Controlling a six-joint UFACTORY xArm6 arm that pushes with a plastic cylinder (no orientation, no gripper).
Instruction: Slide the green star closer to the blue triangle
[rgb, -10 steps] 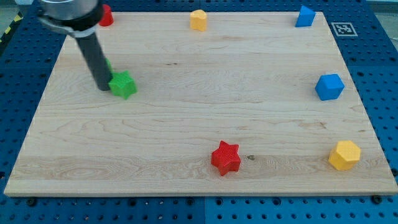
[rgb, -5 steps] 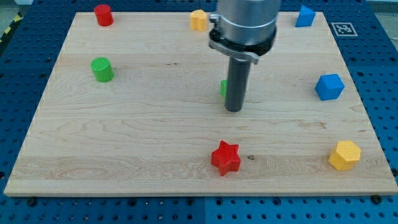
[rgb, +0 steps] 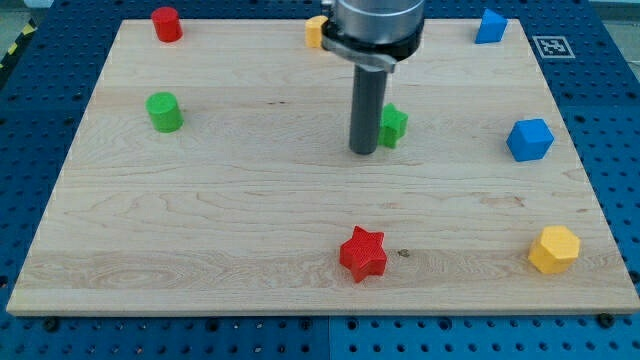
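The green star (rgb: 394, 125) lies on the wooden board (rgb: 250, 220), right of centre; the rod hides its left part. My tip (rgb: 363, 151) rests on the board just left of and slightly below the star, touching or almost touching it. The blue triangle (rgb: 490, 26) sits at the board's top right corner, well up and to the right of the star.
A blue cube (rgb: 529, 139) sits at the right edge, a yellow hexagon (rgb: 554, 249) at the bottom right, a red star (rgb: 363, 254) at bottom centre. A green cylinder (rgb: 163, 111) sits at left, a red cylinder (rgb: 166, 23) at top left, a yellow block (rgb: 316, 31) at top centre.
The green star has been pushed from the board's left to right of centre. In the last half second the rod moved up and slightly left, and the star a little further right and up.
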